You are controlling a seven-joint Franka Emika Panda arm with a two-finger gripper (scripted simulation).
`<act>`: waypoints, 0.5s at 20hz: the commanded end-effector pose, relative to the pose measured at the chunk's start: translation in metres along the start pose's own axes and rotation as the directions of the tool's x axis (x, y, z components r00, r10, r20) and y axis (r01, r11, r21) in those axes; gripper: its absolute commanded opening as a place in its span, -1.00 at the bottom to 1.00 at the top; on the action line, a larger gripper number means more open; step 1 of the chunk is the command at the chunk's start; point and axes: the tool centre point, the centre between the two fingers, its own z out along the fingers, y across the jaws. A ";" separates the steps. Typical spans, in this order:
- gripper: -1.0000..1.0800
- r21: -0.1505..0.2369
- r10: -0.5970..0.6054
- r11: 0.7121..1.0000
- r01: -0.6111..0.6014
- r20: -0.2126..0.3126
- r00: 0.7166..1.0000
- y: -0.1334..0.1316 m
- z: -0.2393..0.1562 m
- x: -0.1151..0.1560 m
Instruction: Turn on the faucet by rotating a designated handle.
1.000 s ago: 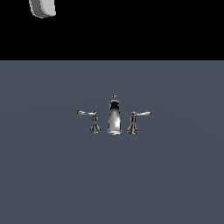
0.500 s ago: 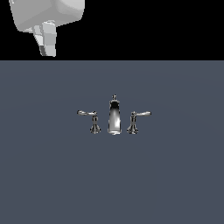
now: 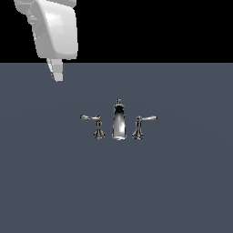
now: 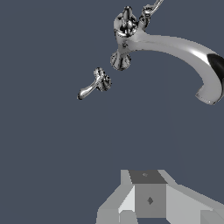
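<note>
Exterior view: I see white arm link at top on exterior view's left, gripper point(image 3: 57, 73) hanging below it, well apart from faucet point(image 3: 119, 121). Faucet stands mid-floor on grey surface point(image 3: 182, 182). Handle point(image 3: 93, 123) on exterior view's left of spout, lever arm pointing left; mirror lever point(image 3: 143, 124) on other side.

Wrist view: handle point(image 4: 95, 83) beside spout base, spout point(image 4: 175, 48) arching over. Gripper point(image 4: 148, 205) body at frame edge, fingertips in view; I cannot tell opening. Nothing seems held.
</note>
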 end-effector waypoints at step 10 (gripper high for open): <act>-1.00 0.003 0.198 0.980 -0.198 -0.005 0.980 -0.040 0.048 0.024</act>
